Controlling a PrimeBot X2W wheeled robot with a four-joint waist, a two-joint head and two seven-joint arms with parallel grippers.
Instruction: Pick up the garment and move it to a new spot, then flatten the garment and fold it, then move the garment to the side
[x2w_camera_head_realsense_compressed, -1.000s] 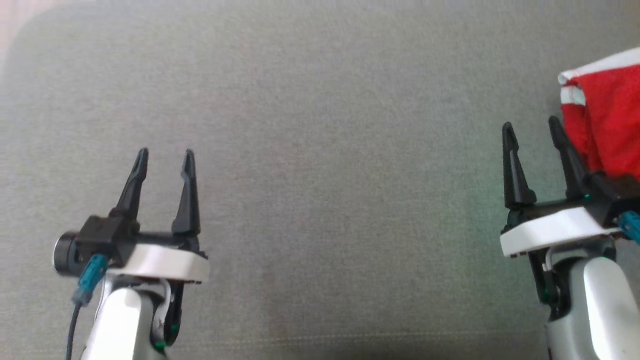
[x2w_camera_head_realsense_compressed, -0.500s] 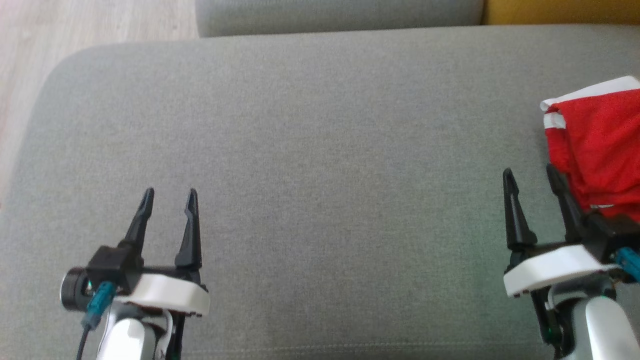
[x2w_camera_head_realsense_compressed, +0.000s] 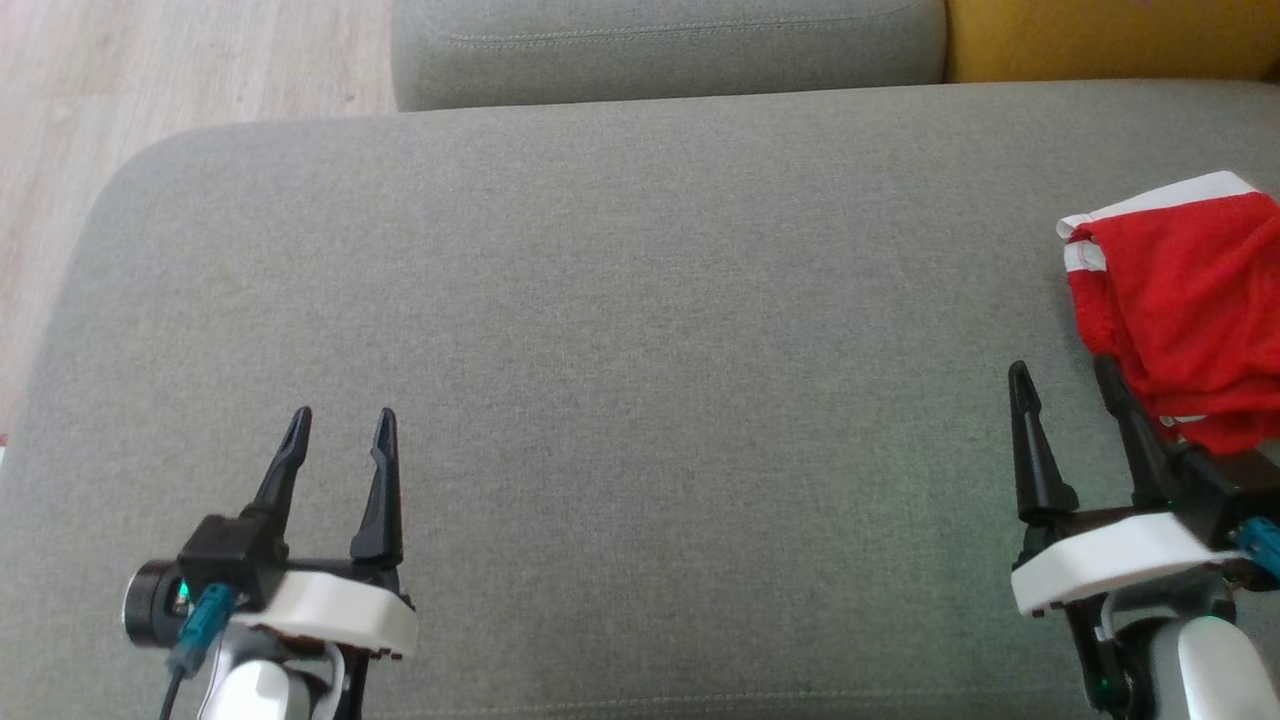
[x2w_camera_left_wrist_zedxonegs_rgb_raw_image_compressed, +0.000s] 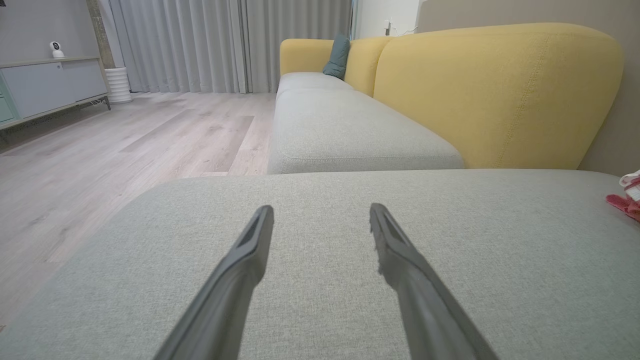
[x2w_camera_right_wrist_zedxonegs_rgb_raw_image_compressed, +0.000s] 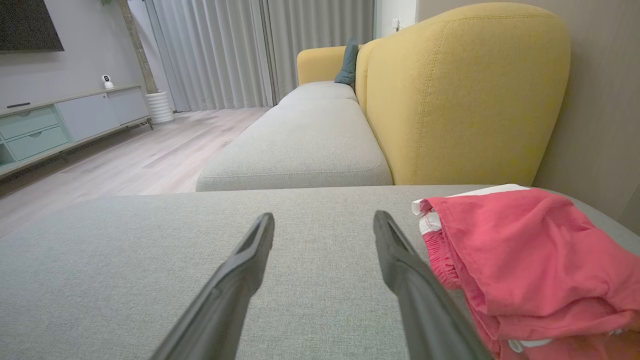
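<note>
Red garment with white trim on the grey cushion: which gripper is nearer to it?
Right. The right gripper is beside the red fabric garment with white trim, one of its jaws at the cloth's edge. The left gripper is far off across the grey sofa cushion.

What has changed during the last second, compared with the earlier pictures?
The head camera moved, lifting its view: the floor and a further cushion now show. Nothing was grasped or released. The left gripper and right gripper stay open; the red garment lies unmoved.
</note>
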